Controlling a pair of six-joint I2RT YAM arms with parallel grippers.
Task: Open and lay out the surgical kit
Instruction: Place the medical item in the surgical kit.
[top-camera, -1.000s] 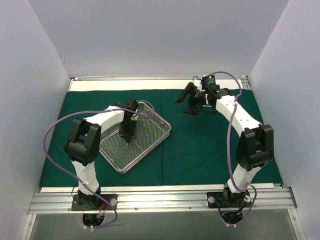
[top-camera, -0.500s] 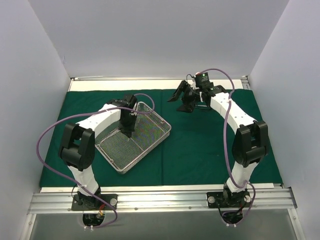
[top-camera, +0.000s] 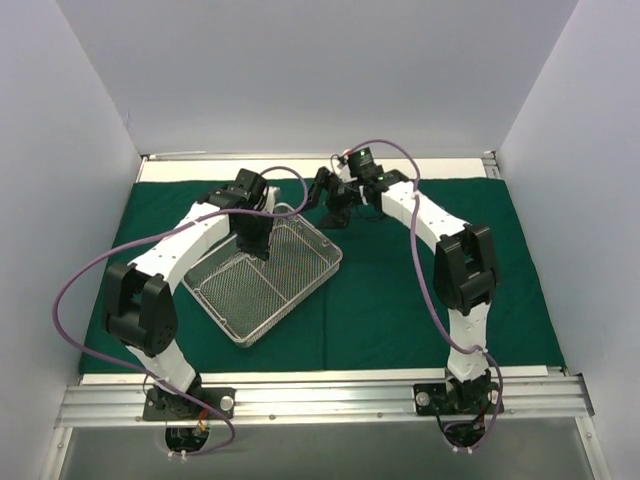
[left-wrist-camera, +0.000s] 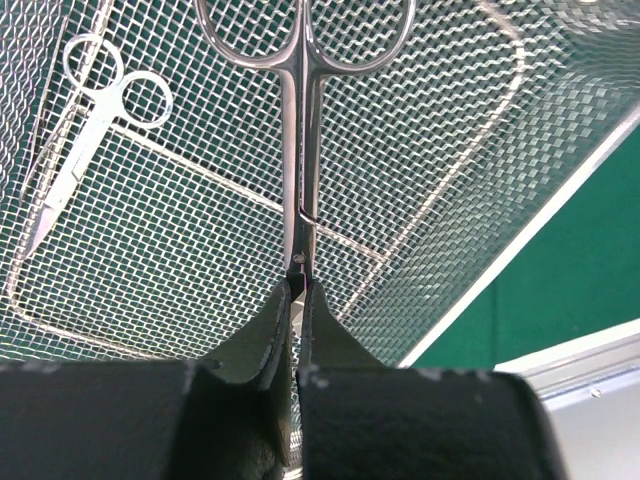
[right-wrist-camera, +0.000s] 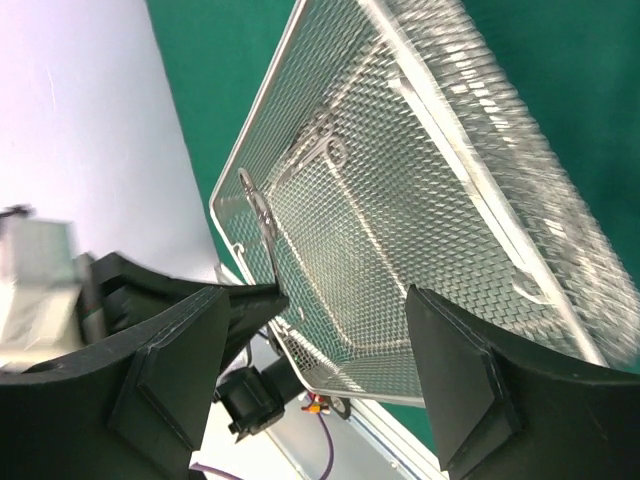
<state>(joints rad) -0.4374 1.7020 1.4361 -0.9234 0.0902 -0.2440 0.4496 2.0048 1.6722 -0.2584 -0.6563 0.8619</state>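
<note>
While left fingers (left-wrist-camera: 252, 335) pinch scissors (left-wrist-camera: 299, 240) over mesh tray (left-wrist-camera: 450, 150), right fingers (right-wrist-camera: 475, 400) spread

The right jaws farther left, beside the mesh tray (top-camera: 262, 300); left jaws and scissors (left-wrist-camera: 300, 150) farther back.

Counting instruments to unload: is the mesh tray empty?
Not empty: one pair of scissors lies on the mesh tray; the left end effector grips a second pair.

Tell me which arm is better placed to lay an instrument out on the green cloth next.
Left, probably. The left arm's jaws are shut on slim silver scissors above the rectangular wire-mesh tray; the right arm's jaws are open and empty near its far corner.
</note>
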